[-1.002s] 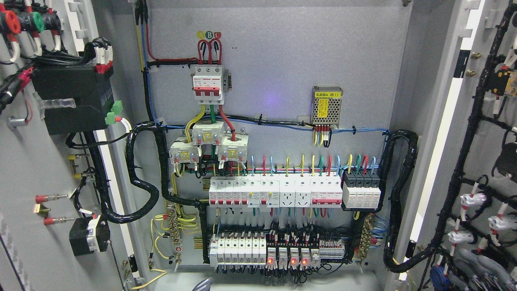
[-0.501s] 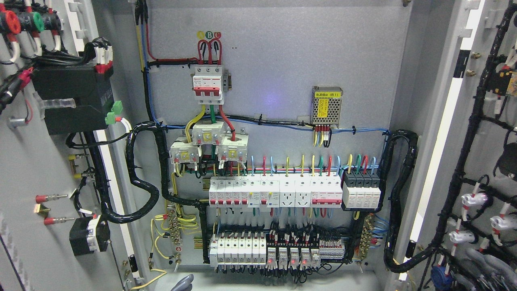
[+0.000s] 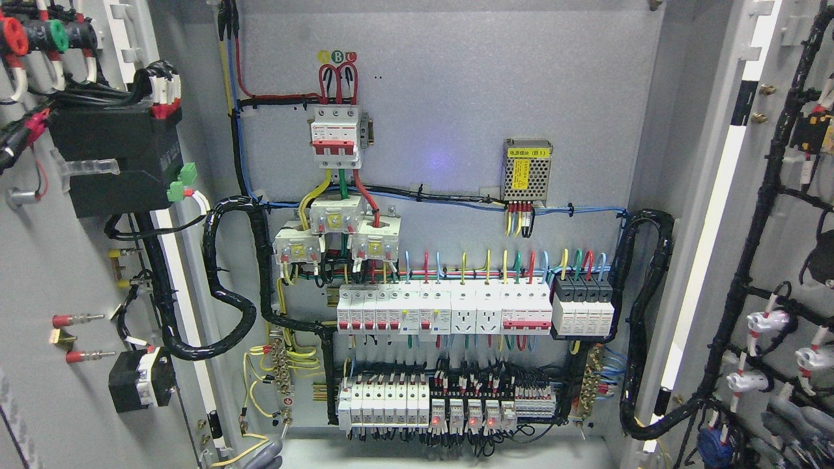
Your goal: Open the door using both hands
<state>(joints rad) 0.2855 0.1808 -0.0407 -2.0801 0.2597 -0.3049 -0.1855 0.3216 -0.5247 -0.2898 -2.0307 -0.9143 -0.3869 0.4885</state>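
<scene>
Swung wide at both sides of the open electrical cabinet: left door [image 3: 39, 273] filling the left edge, right door [image 3: 790, 221] the right edge, both smooth grey painted sheet metal, inner faces turned to the camera. On the left door, a boxy matt black module [image 3: 114, 159] and round red [image 3: 13, 36] and green [image 3: 57, 34] button backs, fed by bundled black cable. On the right door, a black wiring harness [image 3: 759, 228] running top to bottom, with white lamp holders low down.

At the bottom edge, left of the middle, just a rounded grey plastic part of the left hand [image 3: 264, 454], the hand starting to push the left door wider; open or closed, cannot tell.

Between the doors, a faintly grainy grey back panel [image 3: 456, 98]. Mounted there: a red-and-white three-pole breaker [image 3: 335, 133] high up, a perforated metal power supply [image 3: 528, 169] with a yellow label to its right, a long row of glossy white breakers [image 3: 443, 309] below, ending at a black module [image 3: 582, 306]. Lower still, a row of relays [image 3: 466, 412] with small red lights glowing. Ribbed black conduit [image 3: 228, 280] looping down the left side.
</scene>
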